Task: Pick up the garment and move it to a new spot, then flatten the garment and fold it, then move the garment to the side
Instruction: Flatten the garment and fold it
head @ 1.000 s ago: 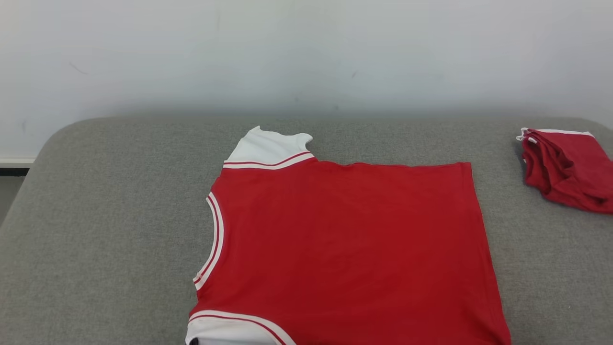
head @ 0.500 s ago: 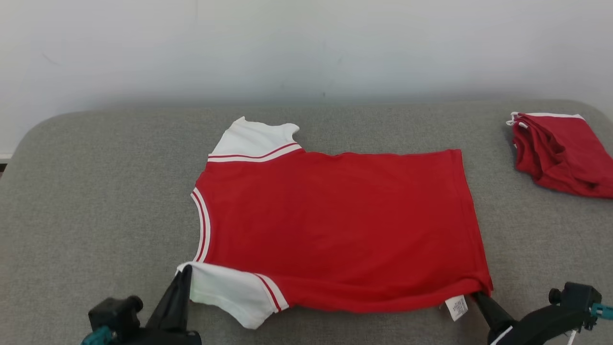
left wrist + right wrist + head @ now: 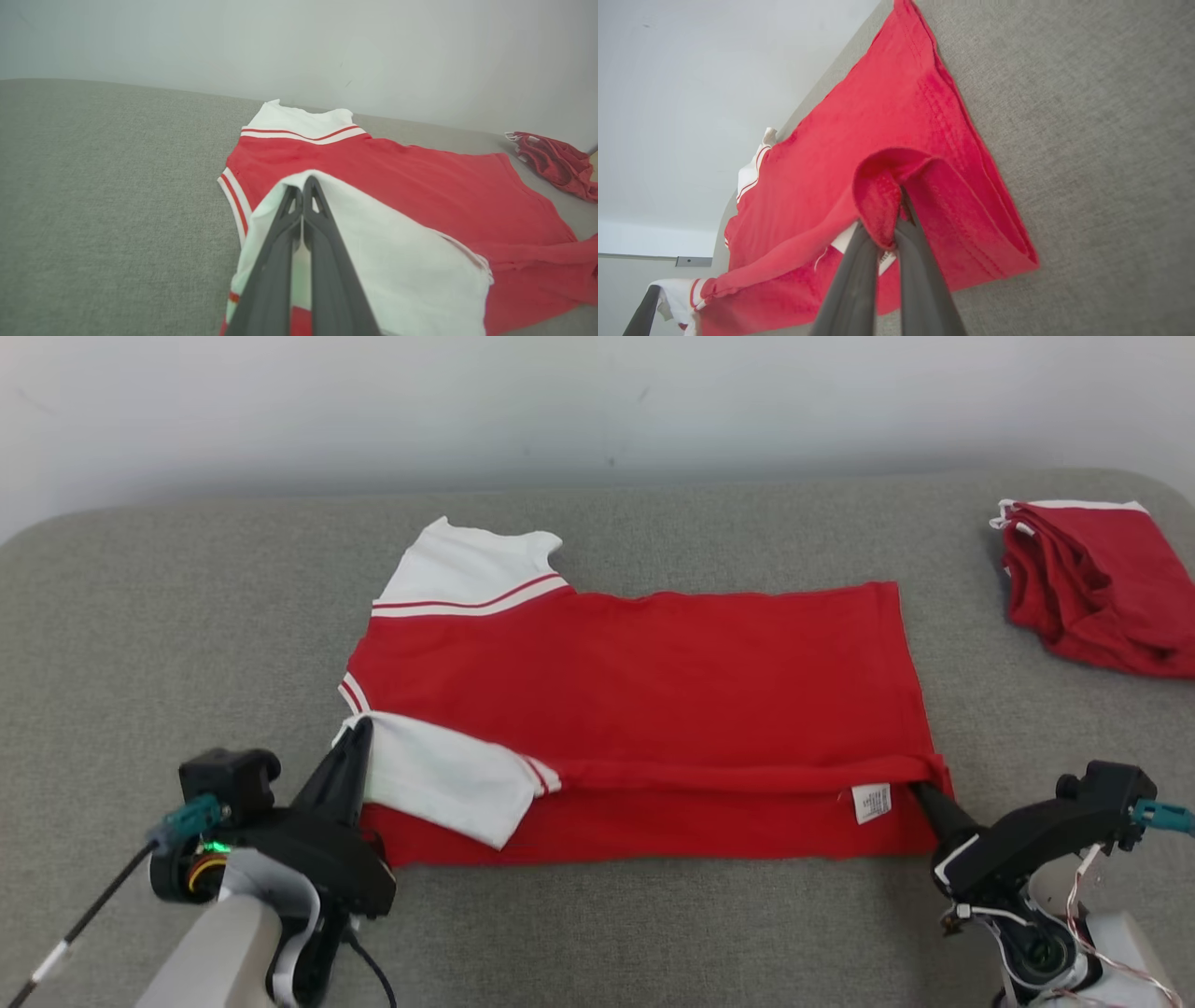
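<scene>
A red garment with white sleeves lies spread on the grey cushion, its near edge lifted and folded back over itself. My left gripper is shut on the garment's near white sleeve at the left. My right gripper is shut on the garment's near hem corner at the right, beside a white label. In the right wrist view the lifted red edge runs across to the left gripper's finger.
A second red garment lies bunched at the cushion's far right. A pale wall rises behind the cushion. Bare grey cushion lies left of the garment and along the near edge.
The head camera tilted down, bringing both grippers into view. Both grippers carried the garment's near edge away from me, folding it back over the body.
</scene>
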You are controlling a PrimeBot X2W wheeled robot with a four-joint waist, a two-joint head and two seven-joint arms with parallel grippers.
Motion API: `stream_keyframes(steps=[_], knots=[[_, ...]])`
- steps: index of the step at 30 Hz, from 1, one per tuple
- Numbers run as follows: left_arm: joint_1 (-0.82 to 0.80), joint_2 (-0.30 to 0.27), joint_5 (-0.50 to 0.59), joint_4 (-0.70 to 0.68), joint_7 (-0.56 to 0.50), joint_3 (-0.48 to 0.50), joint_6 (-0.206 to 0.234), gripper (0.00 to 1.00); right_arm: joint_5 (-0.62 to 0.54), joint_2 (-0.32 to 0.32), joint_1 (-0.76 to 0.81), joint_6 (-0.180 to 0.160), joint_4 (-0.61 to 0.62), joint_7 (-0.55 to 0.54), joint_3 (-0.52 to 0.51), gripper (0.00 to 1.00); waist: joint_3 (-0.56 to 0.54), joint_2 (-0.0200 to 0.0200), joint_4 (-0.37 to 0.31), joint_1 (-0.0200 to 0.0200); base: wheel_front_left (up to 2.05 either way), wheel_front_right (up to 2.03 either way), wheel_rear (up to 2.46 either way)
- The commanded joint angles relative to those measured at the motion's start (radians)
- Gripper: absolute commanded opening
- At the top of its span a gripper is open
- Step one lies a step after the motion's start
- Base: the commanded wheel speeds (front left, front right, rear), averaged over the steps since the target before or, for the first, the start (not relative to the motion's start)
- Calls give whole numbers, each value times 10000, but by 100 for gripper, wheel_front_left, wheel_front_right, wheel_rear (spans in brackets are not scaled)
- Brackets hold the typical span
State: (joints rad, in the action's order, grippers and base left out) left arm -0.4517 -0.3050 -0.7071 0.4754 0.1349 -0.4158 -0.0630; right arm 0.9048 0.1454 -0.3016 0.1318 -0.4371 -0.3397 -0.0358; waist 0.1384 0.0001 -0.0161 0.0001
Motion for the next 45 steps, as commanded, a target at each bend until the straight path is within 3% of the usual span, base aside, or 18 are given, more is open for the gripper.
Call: stream_keyframes(steps=[1, 4, 5, 6, 7, 15, 26, 34, 45], knots=[[-428, 111, -64, 480, -38, -55, -161, 0, -181, -146, -323, -24, -219, 90, -194, 0, 210, -1, -71, -1, 0, 0, 0], [-811, 124, -44, 913, 119, -87, -290, 0, -297, -227, -580, -24, -346, 205, -296, 0, 275, -1, -125, -1, 0, 0, 0], [-967, 165, -94, 1145, 230, -55, -320, 0, -418, -225, -666, -24, -367, 349, -345, 40, 284, -1, -142, -1, 0, 0, 0], [-1086, 208, -90, 1336, 379, -47, -362, 40, -426, -269, -701, -24, -429, 383, -348, 100, 274, -1, -160, -1, 0, 0, 0], [-1163, 249, -87, 1549, 481, -64, -412, 100, -461, -311, -729, -24, -465, 420, -325, 100, 257, -1, -176, -1, 0, 0, 0], [-1041, 310, -119, 2457, 1130, -52, -592, 100, -727, 106, -289, -24, -47, 973, -21, 100, -131, -1, -108, -1, 0, 0, 0], [866, 378, 101, 2201, 1304, 297, -558, 100, -1754, 1070, 898, -24, 325, 2253, 908, 100, -554, -1, 200, -1, 0, 0, 0], [1057, 542, 364, 2317, 1302, 209, -569, 100, -2303, 1385, 623, -24, -220, 2913, 1307, 100, -349, -1, 271, -1, 0, 0, 0], [484, 714, 468, 2862, 1304, 224, -615, 100, -2877, 1237, -190, -24, -1757, 3520, 1950, 100, 68, -1, 172, -1, 0, 0, 0]])
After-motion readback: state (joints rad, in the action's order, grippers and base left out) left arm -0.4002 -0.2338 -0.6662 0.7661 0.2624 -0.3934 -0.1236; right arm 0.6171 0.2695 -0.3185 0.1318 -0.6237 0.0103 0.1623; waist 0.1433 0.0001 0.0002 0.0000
